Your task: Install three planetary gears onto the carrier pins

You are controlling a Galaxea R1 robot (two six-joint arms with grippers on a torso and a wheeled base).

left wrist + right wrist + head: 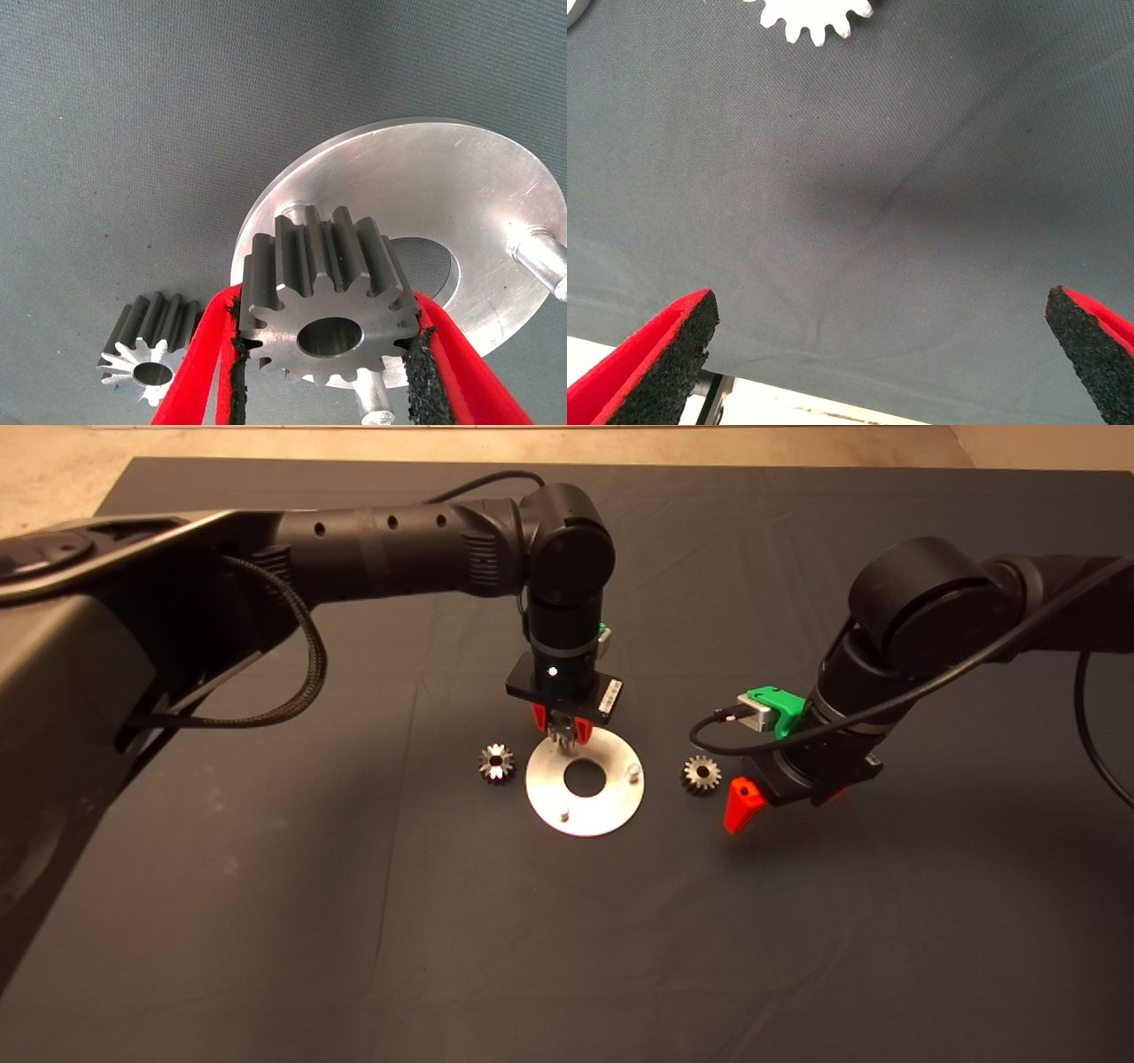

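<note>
A shiny silver disc [602,802] with a large centre hole lies mid-mat, and two of its carrier pins [633,770] [563,812] stand bare. My left gripper [561,733] hovers over the disc's far-left rim, shut on a planetary gear [332,305] held just above the disc [461,195]. A pin [303,215] shows behind that gear. A second gear [496,763] [151,359] lies on the mat left of the disc. A third gear [701,774] [815,16] lies to its right. My right gripper [784,797] stands open beside that third gear, nothing between its fingers [664,359].
The dark mat [567,957] spreads wide toward the front and both sides. Beige floor [53,478] shows beyond its far edge. Both black arms reach in over the mat from left and right.
</note>
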